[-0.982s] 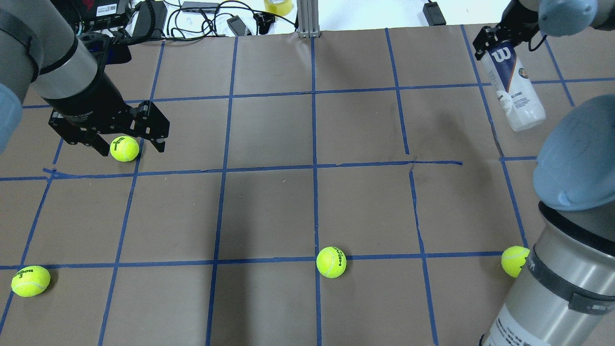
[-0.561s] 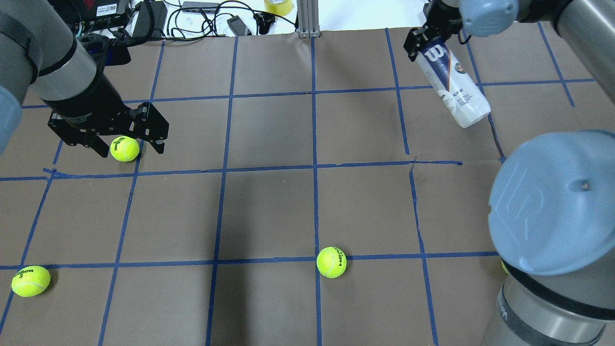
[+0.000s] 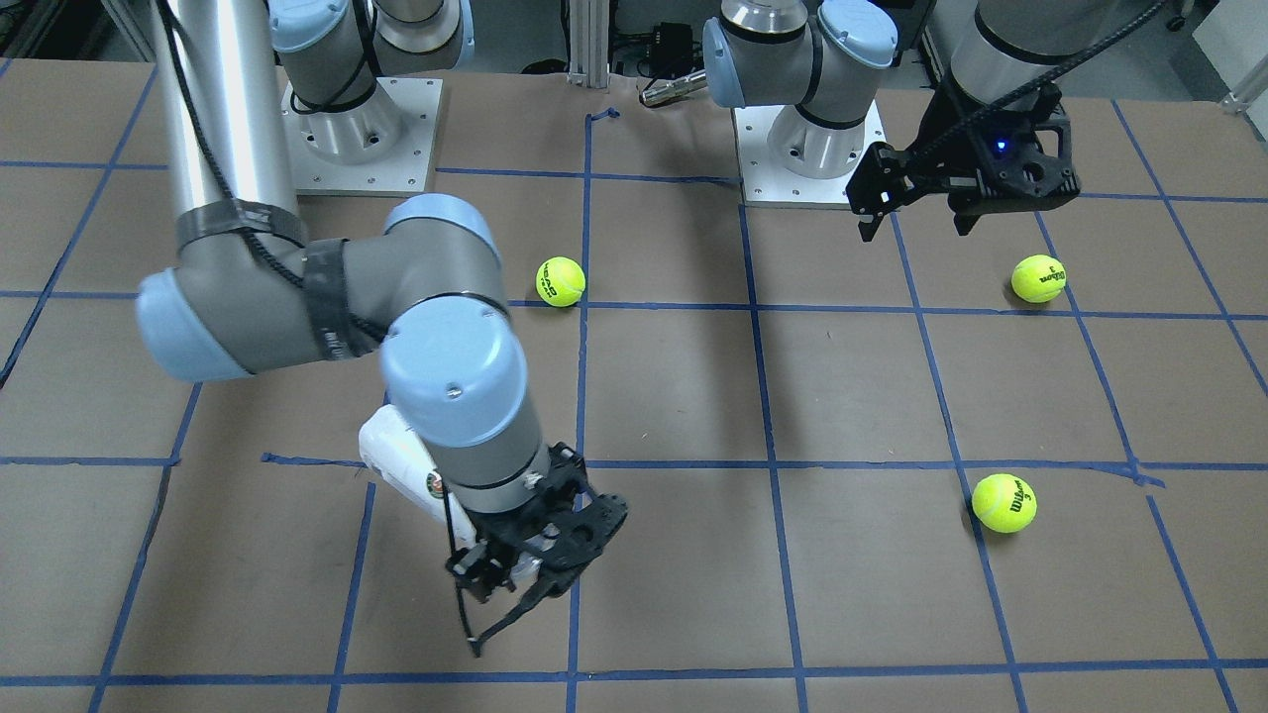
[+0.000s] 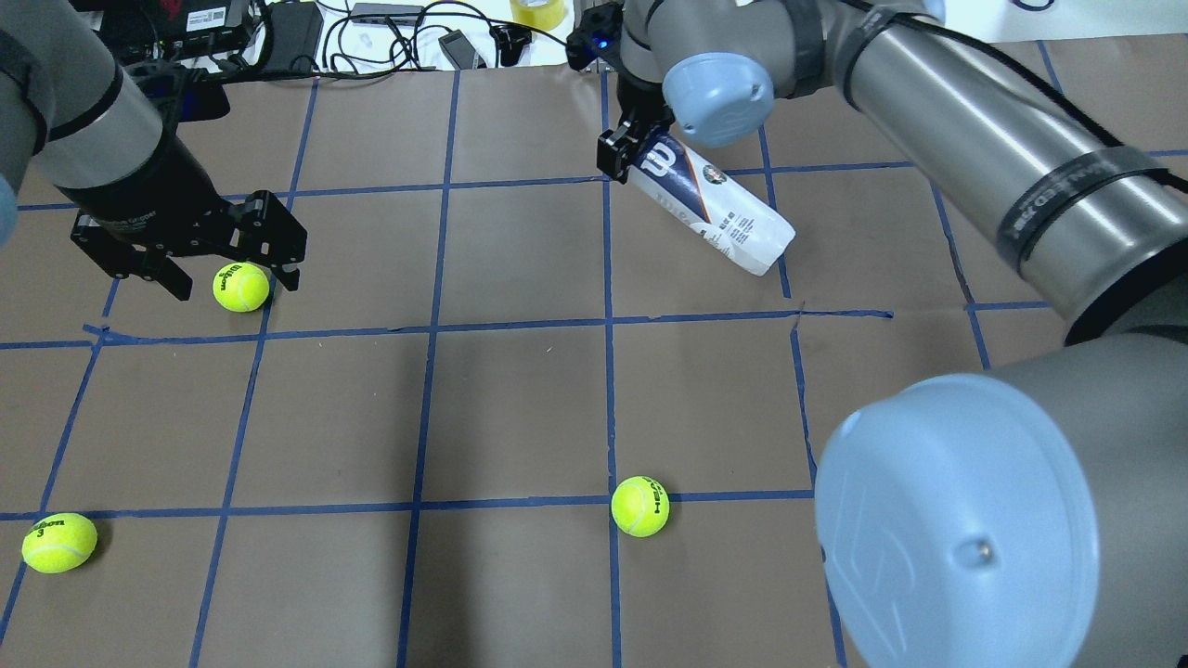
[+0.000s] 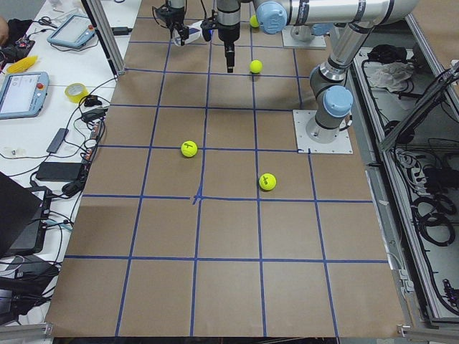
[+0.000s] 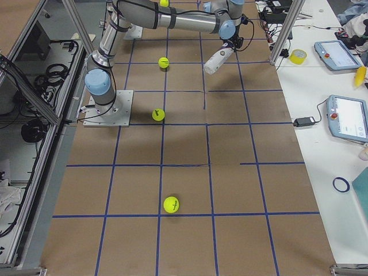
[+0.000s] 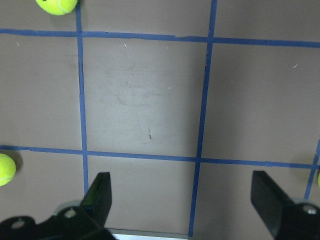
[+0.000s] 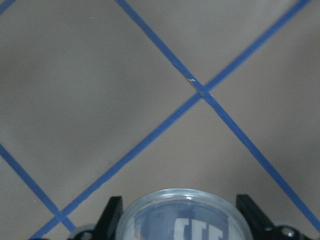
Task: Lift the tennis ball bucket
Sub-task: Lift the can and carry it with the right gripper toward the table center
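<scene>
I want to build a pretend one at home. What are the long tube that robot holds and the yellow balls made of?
The tennis ball bucket looks like clear, glossy plastic: its rim is see-through in the right wrist view, with a white and navy printed label. The tennis balls look felt-covered: fuzzy, matte, no shine.

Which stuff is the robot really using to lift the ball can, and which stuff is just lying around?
For the job:
- tennis ball bucket, held up and tilted
- right gripper, shut on one end of it

Just lying about:
- Wilson ball under the open left gripper
- corner ball
- middle ball
- tape roll
</scene>
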Motion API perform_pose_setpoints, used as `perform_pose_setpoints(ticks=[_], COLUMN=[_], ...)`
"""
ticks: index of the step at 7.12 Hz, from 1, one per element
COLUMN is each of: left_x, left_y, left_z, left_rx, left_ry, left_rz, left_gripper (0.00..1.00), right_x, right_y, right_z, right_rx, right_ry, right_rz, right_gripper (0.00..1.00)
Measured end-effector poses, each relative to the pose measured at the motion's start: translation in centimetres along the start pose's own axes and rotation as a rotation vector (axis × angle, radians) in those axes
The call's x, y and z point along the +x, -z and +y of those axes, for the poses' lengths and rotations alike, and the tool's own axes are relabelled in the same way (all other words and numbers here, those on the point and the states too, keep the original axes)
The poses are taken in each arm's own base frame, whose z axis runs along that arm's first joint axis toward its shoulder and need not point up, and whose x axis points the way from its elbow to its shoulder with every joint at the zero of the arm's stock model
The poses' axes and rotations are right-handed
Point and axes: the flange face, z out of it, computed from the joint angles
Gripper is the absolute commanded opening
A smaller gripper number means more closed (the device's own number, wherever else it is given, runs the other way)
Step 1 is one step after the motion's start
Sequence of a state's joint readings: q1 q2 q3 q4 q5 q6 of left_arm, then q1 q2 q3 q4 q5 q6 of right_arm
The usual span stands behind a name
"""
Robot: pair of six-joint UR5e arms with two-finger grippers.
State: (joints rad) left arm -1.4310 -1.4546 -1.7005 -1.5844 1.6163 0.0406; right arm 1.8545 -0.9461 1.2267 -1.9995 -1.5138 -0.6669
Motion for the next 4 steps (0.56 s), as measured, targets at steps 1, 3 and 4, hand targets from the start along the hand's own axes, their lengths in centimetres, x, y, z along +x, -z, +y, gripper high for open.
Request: perform_pose_setpoints(ticks=[1,3,4], left_x=[-1.7,-4.4,-4.9], left_y=[-0.3,-0.8,-0.8], left_z=[-0.5,-1.0,-1.0], left_rx=[-0.005,-0.016,-0.019], left_ry=[0.028,0.054,0.057], left_rz=[0.001,0.004,0.004], left_gripper=[1.00,1.00,1.00], right_x=[-3.5,-9.7,-12.4], right_y=[-0.9,-3.3,-4.6], right_z=[-1.8,-4.3,-5.3], right_rx=[0.030,0.054,0.058], right_ry=[0.160,0.417,0.500], right_rz=[0.011,0.005,-0.001], right_gripper=[0.39,0.38,0.40])
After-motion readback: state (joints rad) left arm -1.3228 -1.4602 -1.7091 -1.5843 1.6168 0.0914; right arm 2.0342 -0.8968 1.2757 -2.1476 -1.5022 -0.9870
